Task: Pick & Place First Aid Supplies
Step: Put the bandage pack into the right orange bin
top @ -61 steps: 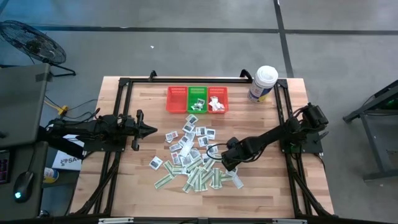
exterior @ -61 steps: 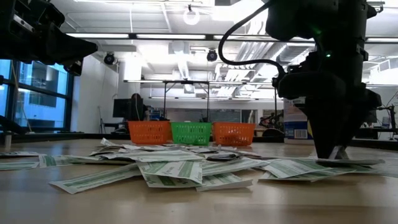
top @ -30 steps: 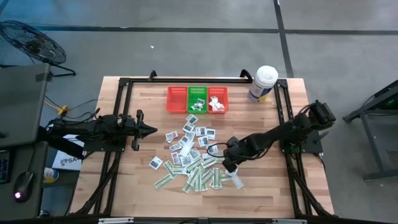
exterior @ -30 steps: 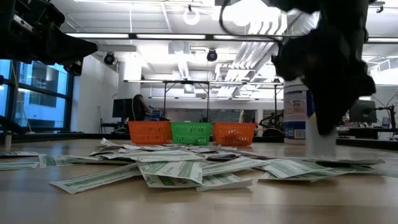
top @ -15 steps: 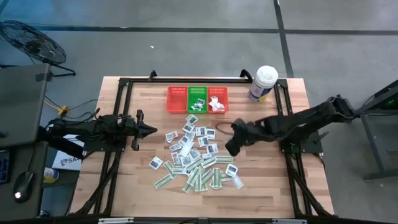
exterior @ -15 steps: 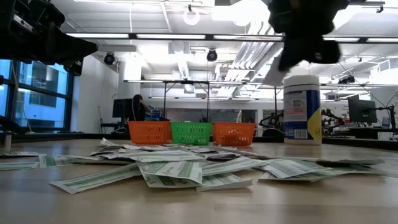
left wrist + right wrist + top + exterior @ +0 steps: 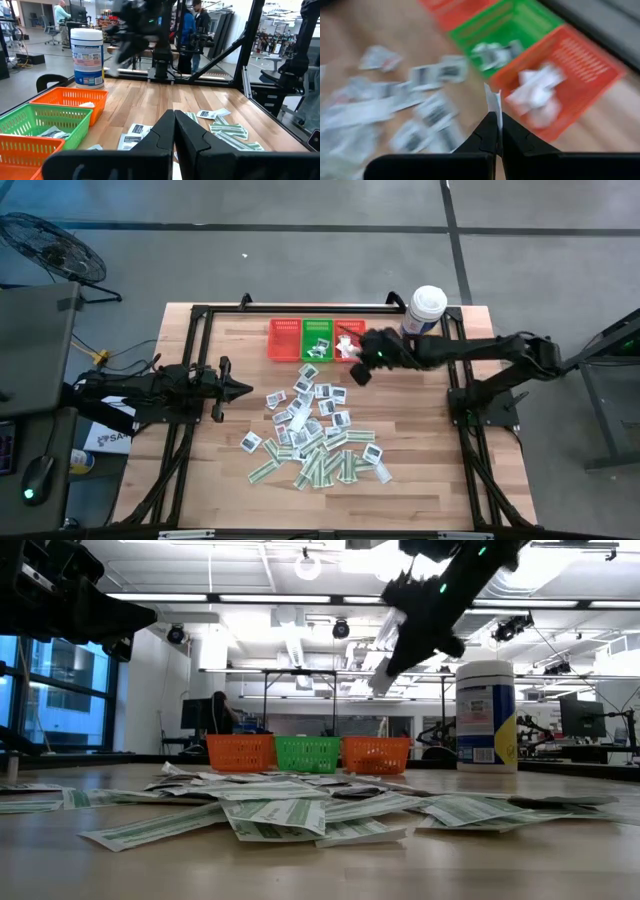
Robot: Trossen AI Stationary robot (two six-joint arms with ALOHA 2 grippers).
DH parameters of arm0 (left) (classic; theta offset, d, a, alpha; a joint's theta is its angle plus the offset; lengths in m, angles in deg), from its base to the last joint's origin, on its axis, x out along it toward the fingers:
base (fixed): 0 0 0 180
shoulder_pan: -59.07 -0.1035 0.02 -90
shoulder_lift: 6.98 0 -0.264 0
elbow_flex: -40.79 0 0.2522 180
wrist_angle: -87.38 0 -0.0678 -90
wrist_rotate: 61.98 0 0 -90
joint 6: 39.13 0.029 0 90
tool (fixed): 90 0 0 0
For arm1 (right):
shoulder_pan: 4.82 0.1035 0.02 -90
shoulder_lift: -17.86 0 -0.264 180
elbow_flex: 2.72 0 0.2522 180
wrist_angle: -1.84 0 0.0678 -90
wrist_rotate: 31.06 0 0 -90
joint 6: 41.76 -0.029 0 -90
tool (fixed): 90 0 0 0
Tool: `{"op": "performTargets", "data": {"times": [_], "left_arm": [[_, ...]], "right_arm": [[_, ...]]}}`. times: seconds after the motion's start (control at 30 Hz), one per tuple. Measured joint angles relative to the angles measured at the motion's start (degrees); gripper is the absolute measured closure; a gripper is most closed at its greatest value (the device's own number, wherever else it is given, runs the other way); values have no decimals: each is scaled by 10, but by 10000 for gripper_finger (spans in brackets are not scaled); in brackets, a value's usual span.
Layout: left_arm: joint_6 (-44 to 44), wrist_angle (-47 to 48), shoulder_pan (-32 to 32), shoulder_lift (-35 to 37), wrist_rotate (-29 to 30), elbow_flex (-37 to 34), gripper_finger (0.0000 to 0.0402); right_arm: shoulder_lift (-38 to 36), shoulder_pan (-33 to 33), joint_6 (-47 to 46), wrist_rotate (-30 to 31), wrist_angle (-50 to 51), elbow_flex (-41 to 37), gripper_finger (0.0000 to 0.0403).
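Right pincer: I see my right pincer (image 7: 358, 367) closed on a white packet (image 7: 493, 102), held in the air just at the 6 o'clock edge of the right-hand red basket (image 7: 351, 340).
Left pincer: my left pincer (image 7: 240, 389) waits at the 9 o'clock side of the surface (image 7: 420, 450), fingers pressed together on nothing.
Supplies: the loose packets (image 7: 312, 435) lie scattered mid-surface, toward 6 o'clock from the baskets.
Baskets: the green basket (image 7: 318, 340) and the right-hand red one each hold a few packets; the left red basket (image 7: 285, 340) sits beside them.
Tub: the white tub (image 7: 422, 315) stands at 1 o'clock.
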Motion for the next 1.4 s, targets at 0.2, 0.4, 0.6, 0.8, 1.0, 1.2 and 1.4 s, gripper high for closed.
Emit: {"op": "performTargets", "data": {"times": [0.2,0.4,0.6,0.8,1.0,1.2,1.4], "left_arm": [[0,0,0,0,0,0,400],[0,0,0,0,0,0,400],[0,0,0,0,0,0,400],[0,0,0,0,0,0,400],[0,0,0,0,0,0,400],[0,0,0,0,0,0,400],[0,0,0,0,0,0,400]], "right_arm": [[66,-69,17,13,-83,1,402],[143,-119,-29,-7,-90,53,402],[211,-148,-140,-34,-22,118,401],[226,-159,-179,-61,24,144,396],[226,-159,-195,-78,40,144,369],[226,-159,-202,-93,45,144,325],[226,-157,-203,-102,45,144,275]]}}
